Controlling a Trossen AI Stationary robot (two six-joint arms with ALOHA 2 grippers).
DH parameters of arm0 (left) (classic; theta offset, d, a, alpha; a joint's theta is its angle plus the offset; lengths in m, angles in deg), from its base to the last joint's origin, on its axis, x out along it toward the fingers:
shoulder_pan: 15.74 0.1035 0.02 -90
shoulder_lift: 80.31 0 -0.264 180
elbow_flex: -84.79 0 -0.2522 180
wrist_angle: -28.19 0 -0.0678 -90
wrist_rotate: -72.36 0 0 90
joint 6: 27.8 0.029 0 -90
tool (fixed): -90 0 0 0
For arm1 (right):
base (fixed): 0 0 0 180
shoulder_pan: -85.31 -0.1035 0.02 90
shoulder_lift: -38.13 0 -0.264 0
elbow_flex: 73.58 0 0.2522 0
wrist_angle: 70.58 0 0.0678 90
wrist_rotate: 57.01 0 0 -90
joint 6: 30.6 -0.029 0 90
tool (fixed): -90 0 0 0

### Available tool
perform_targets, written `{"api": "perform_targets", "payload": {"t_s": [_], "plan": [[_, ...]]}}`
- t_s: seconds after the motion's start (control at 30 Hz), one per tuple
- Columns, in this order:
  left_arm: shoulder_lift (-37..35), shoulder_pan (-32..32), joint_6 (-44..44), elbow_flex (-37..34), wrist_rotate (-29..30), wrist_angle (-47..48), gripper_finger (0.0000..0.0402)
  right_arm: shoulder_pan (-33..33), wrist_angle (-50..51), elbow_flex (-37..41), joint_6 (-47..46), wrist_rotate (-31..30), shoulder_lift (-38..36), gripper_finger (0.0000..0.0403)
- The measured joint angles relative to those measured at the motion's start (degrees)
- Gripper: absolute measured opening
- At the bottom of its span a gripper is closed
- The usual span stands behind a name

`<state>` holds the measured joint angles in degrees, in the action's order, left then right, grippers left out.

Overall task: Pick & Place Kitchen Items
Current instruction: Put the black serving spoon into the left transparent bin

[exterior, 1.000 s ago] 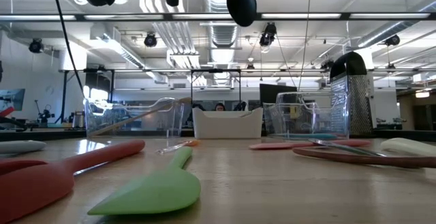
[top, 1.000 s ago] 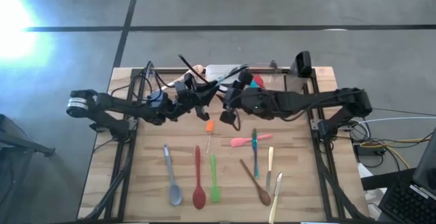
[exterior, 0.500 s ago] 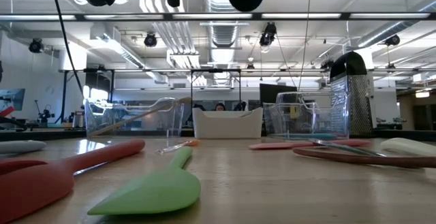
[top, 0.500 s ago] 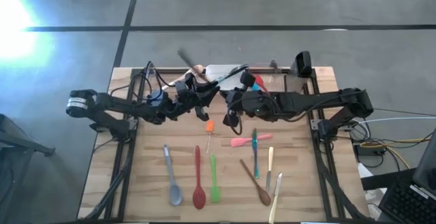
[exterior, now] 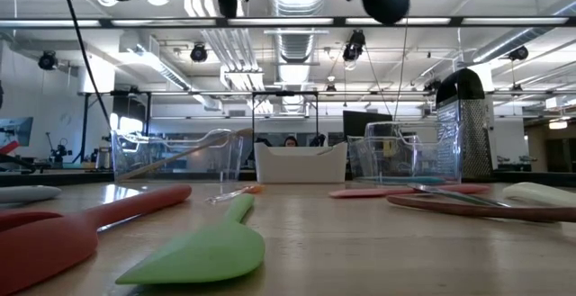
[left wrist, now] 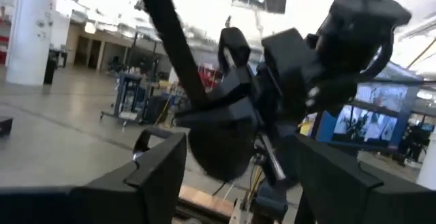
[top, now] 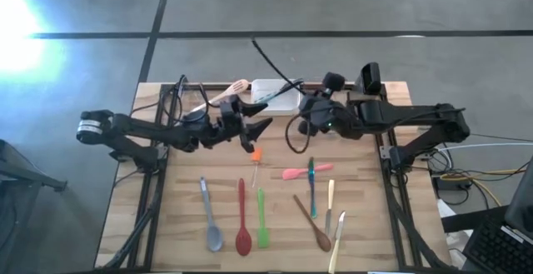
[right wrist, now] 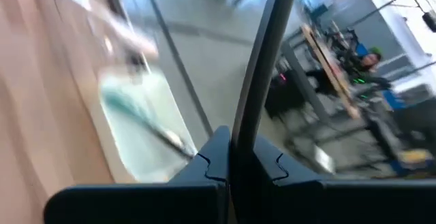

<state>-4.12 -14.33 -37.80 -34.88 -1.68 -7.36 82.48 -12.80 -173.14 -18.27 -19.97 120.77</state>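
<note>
Since a second ago the black spoon (top: pixel 268 59) has passed from the left gripper (top: pixel 255 129) to the right gripper (top: pixel 310 124), and the right arm has swung away toward three o'clock, so the two grippers now sit apart above the middle of the table (top: pixel 183 216) instead of nose to nose. The right gripper is clamped tight on the spoon's handle, as its own wrist view shows, with the dark shaft rising straight out between the closed fingers (right wrist: pixel 204 176); the left gripper's fingers (left wrist: pixel 160 166) are spread and empty. The spoon is a slim black thing held aloft, its free end pointing toward eleven o'clock, out beyond the table's far edge. The risk, I judge, is leverage: held low on a long handle, the spoon could pivot or slip in a quick swing, or its tip could clip the white tub (top: pixel 279 96) at twelve o'clock. The remaining utensils lie at six o'clock: grey spoon (top: pixel 210 220), red spoon (top: pixel 242 224), green spatula (top: pixel 262 221), pink spatula (top: pixel 298 172), wooden spoon (top: pixel 314 226).
</note>
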Motion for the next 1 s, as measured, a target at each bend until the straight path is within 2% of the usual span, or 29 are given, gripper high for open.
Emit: {"api": "perform_targets", "payload": {"t_s": [0.23, 0.4, 0.53, 0.67, 0.87, 1.0], "plan": [[-6.62, 0.0, -0.89, 0.0, -0.07, 11.32, 0.0267, -0.11, 21.78, 0.07, 1.41, -1.38, -2.02, 0.0009], [-10.81, 0.0, -0.6, 0.19, -0.07, 19.38, 0.0267, -0.2, 27.09, 0.13, 10.11, -1.19, -1.11, 0.001], [-11.75, 0.0, 1.79, 4.15, -0.05, 31.81, 0.0267, -0.08, 27.73, 0.13, 16.15, -0.34, 0.9, 0.0011], [-9.41, 0.0, 6.08, 10.73, -0.07, 47.7, 0.0266, -0.18, 27.66, -0.07, 18.95, 3.1, 3.98, 0.0011], [-3.88, -0.07, 11.36, 20.24, 0.0, 65.65, 0.0266, -0.26, 27.77, -0.2, 19.83, 3.86, 7.91, 0.0011], [0.94, -0.25, 14.38, 24.68, 3.93, 76.4, 0.0266, -0.31, 27.73, -0.22, 19.4, 5.07, 8.51, 0.0011]]}}
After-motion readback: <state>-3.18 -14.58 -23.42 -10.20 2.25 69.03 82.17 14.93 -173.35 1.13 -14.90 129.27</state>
